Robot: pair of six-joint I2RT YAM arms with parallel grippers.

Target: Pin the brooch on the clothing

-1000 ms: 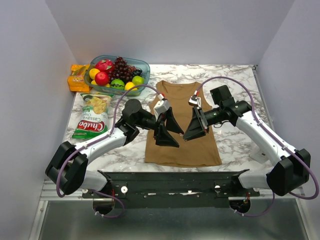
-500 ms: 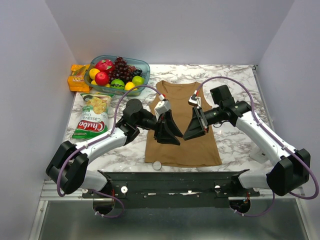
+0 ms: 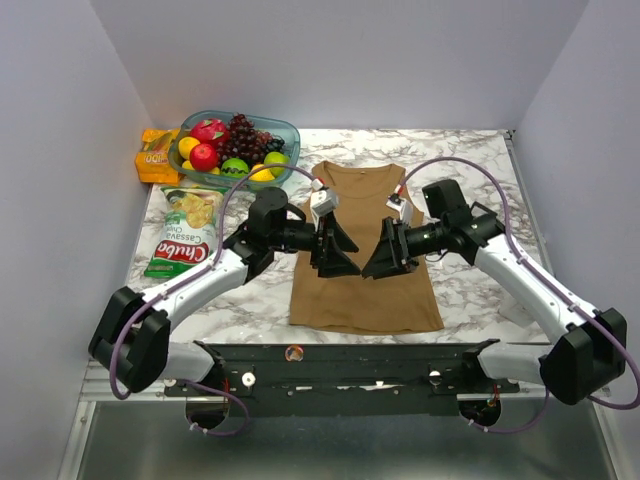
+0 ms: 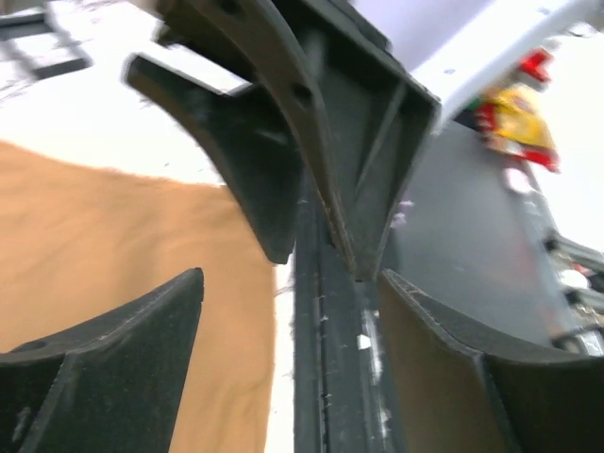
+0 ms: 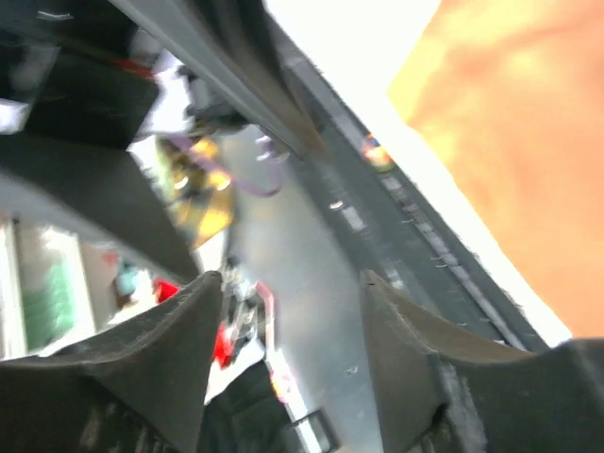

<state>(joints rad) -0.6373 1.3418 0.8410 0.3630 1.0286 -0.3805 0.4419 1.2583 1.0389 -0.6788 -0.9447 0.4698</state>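
Clothing (image 3: 365,290) spread flat on the marble desk (image 3: 470,290), neck toward the far wall, hem toward the arm bases. Above its middle, left tool (image 3: 335,250) and right tool (image 3: 385,250) hovering close together, tips facing each other, not touching.

Left tool (image 4: 288,311) open: fingers (image 4: 142,359) standing apart in the left wrist view, nothing between them, only the tan cloth and the dark rail beyond. Right tool (image 5: 288,311) likewise open, fingers (image 5: 160,368) spread, gripping nothing; view blurred.

Brooch (image 3: 294,352) off the clothing and in neither tool: lying on the black rail (image 3: 400,360) at the near edge of the desk, just in front of the hem's left corner, apart from the cloth. Small, round, reddish and pale; no finer detail to make out. Possibly the same small coloured speck on the rail in the right wrist view, too blurred to tell.

At the far left of the desk, fruit bowl (image 3: 284,127), orange packet (image 3: 158,155) beside it, chips bag (image 3: 185,235) lying nearer, well apart from the clothing.
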